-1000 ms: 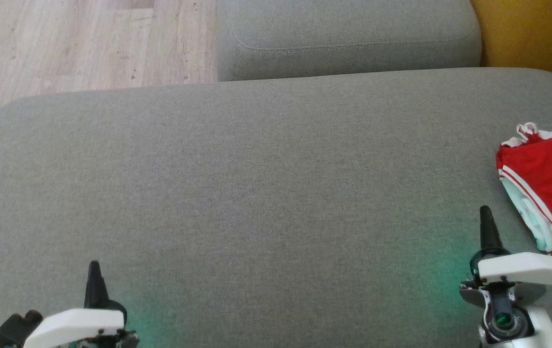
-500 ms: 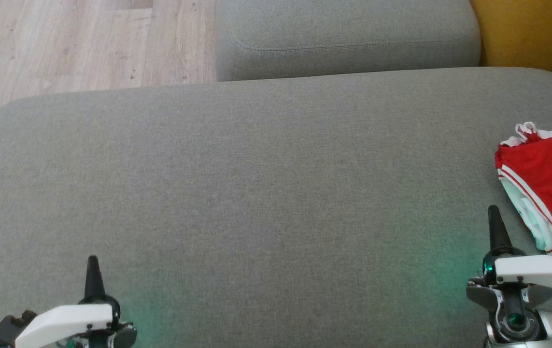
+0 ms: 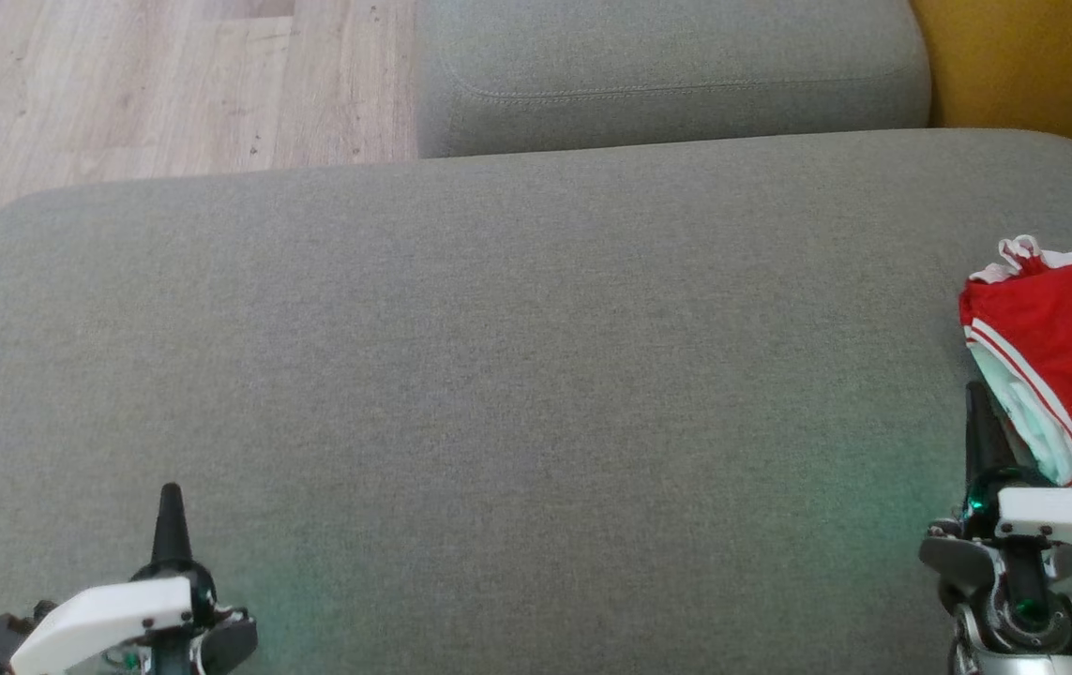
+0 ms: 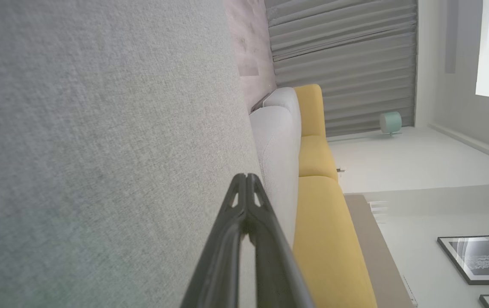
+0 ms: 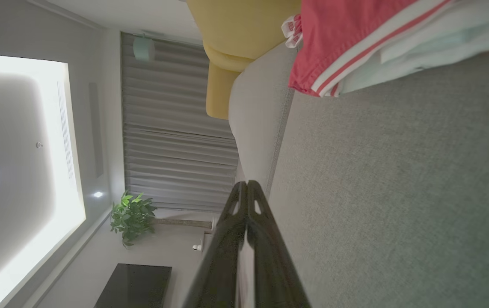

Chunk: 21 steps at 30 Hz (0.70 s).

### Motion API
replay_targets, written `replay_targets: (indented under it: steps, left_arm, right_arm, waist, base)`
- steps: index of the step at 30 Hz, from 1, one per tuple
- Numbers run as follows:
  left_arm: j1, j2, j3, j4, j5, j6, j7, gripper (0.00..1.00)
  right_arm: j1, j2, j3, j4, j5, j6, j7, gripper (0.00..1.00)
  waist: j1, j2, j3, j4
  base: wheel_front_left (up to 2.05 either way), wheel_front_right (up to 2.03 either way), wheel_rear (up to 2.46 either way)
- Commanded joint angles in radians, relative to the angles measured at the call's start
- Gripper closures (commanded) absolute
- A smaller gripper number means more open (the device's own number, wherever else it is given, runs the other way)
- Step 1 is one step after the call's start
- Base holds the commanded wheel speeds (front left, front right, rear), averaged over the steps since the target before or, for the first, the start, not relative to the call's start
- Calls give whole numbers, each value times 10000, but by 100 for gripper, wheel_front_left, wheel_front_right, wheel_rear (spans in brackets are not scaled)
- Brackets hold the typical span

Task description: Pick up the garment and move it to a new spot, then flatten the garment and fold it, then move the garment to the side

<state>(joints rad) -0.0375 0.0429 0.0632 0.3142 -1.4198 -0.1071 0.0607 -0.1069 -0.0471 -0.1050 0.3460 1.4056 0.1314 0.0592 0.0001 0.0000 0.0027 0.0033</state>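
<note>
right gripper (image 3: 978, 398) has slid toward the garment (image 3: 1061, 328) over the last second, tip now just beside its pale lower edge. left gripper (image 3: 170, 497) barely shifted. you've got both finger pairs pressed together, holding nothing, held well above the grey sofa cushion (image 3: 498, 375), a coarse woven fabric. garment is folded red cloth with white stripes over pale mint layers, at the cushion's right edge. right wrist view gives you that layered edge side-on, plus a plant (image 5: 132, 216). left wrist view adds yellow cushions (image 4: 319, 222). head view adds wood floor (image 3: 123, 84).
</note>
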Motion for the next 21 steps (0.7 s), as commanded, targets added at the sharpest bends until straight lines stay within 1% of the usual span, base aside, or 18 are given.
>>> replay_targets:
  steps: [1,14,21]
  left_arm:
    - [-576,66,334,-424,-278,-126,106,100]
    - [-702,73,498,-678,-1838,-232,510,100]
    - [-706,74,504,-687,-1890,-236,524,100]
  right_arm:
    - [-133,-35,124,-483,320,-6,121,100]
    - [-14,-32,-82,-995,1974,-7,528,100]
    - [-10,-31,-89,-1012,2029,-7,541,100]
  waist:
    - [-1,0,0,-2]
    - [-1,0,4,-32]
    - [-1,0,4,-33]
  base:
    - [0,0,0]
    - [0,0,0]
    - [0,0,0]
